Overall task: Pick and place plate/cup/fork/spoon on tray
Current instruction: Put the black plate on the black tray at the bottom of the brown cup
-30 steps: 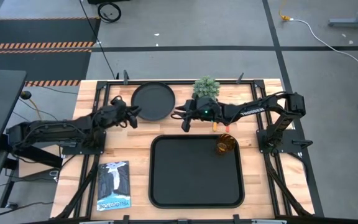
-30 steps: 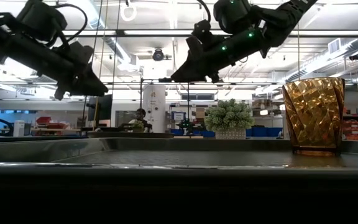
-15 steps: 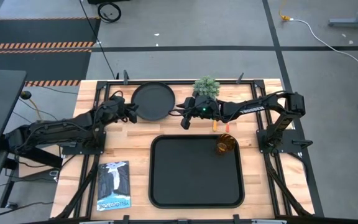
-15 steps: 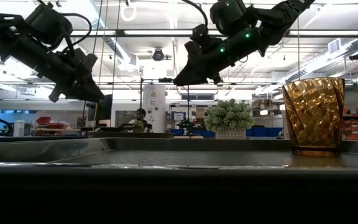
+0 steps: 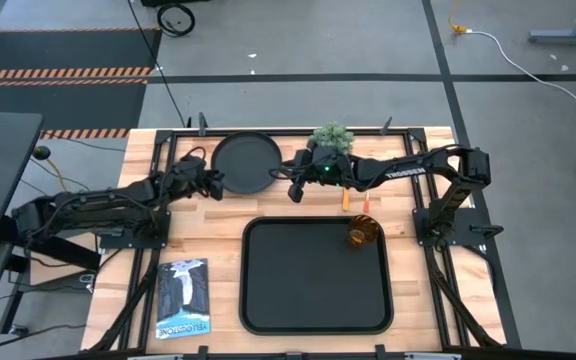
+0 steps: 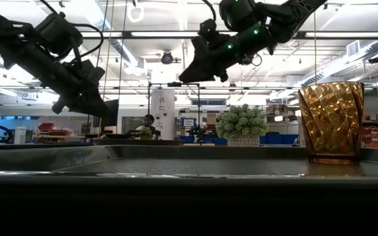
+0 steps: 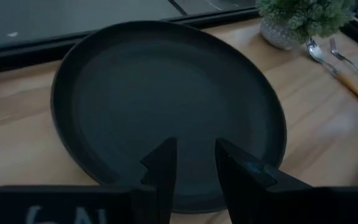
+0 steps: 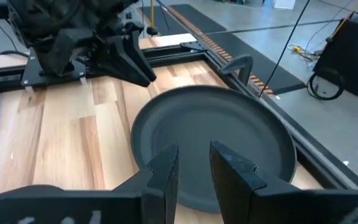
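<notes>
Amber glass, the cup (image 5: 361,232) stood in the tray's (image 5: 315,320) far right corner, the nearest task thing. Beyond the tray, the spoon (image 7: 320,56) and fork (image 7: 347,58) lay side by side on the wood near the potted plant (image 5: 332,138). Farthest, the black plate (image 5: 245,163) sat flat on the table. The left gripper (image 5: 211,184) hung at its left edge, the right gripper (image 5: 294,188) at its right edge; both held nothing, fingers only slightly parted.
</notes>
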Tool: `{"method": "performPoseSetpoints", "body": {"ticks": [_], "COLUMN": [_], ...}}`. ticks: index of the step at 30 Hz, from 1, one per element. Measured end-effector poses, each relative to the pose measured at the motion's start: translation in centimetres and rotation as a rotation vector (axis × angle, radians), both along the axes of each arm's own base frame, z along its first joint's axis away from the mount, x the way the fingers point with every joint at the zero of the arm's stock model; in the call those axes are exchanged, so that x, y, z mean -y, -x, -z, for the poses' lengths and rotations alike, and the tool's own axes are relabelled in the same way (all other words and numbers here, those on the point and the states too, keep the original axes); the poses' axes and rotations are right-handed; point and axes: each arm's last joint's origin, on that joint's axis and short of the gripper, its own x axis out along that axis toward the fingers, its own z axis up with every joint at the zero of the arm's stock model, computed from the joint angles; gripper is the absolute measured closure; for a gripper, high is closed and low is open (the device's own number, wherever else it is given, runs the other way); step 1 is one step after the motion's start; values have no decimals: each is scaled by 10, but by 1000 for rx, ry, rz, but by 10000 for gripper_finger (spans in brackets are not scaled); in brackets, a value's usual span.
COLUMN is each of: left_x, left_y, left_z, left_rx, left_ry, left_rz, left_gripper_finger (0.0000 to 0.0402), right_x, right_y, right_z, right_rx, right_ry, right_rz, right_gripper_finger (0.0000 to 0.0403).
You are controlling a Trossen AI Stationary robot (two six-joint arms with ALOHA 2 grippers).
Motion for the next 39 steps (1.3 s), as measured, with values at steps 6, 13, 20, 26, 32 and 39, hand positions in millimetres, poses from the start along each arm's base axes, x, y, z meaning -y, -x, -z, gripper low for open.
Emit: {"method": "performPoseSetpoints", "body": {"ticks": [6,13,20,26,32,39], "left_x": [-9,-24,-46,-61,-72,-79], "left_y": [5,13,12,2,-8,-15], "left_z": [1,8,7,3,9,16], "left_rx": [18,18,-17,-171,-297,-391], "left_ry": [42,112,167,212,249,309], "left_rz": [-27,-100,-158,-188,-173,-163], "left_gripper_finger": [282,280,235,208,217,231], "right_x": [3,8,8,7,7,3], "right_y": [0,2,2,1,1,1], "right_z": [-2,0,0,0,0,0], "right_rx": [-10,-46,-58,-56,-55,-53], "right_ry": [19,59,89,88,86,81], "right_rz": [-1,-4,-20,-52,-51,-59], "right_gripper_finger": [306,306,306,306,306,306]}}
